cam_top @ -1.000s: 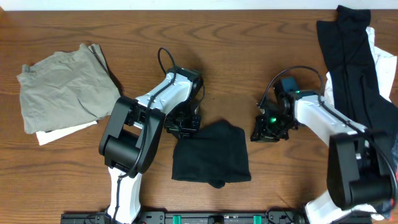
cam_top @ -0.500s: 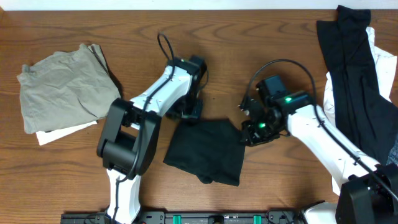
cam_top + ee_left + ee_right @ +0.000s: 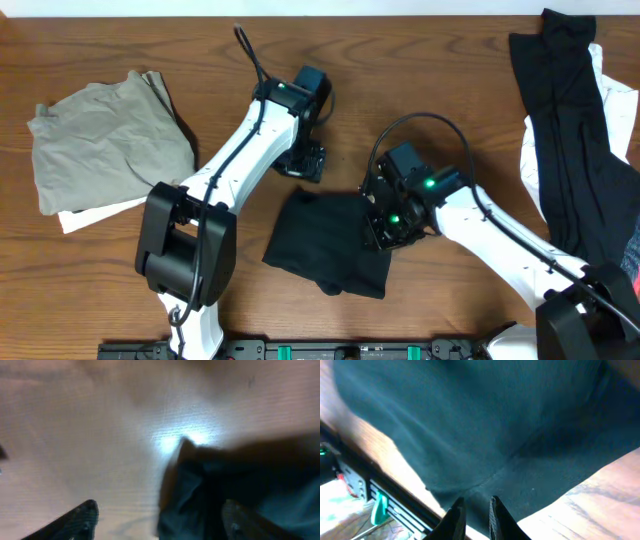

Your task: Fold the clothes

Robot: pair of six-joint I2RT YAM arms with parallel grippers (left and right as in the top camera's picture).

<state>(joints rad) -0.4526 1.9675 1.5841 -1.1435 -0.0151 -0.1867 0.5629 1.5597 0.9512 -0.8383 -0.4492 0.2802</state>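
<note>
Black garment [image 3: 330, 245] being folded mid-table; the fold is judged nearly done.

Its right edge is being hovered over, it seems, by the right gripper [image 3: 385, 222], fingers nearly pressed together, nothing being held between the tips. The left gripper [image 3: 303, 160] is being carried spread and empty just beyond the upper left corner. A lowering and a grasp at that corner are likely being called for next. Matte, limp knit is being shaped into a rough rectangle on the grained wooden table [image 3: 450, 80].
</note>
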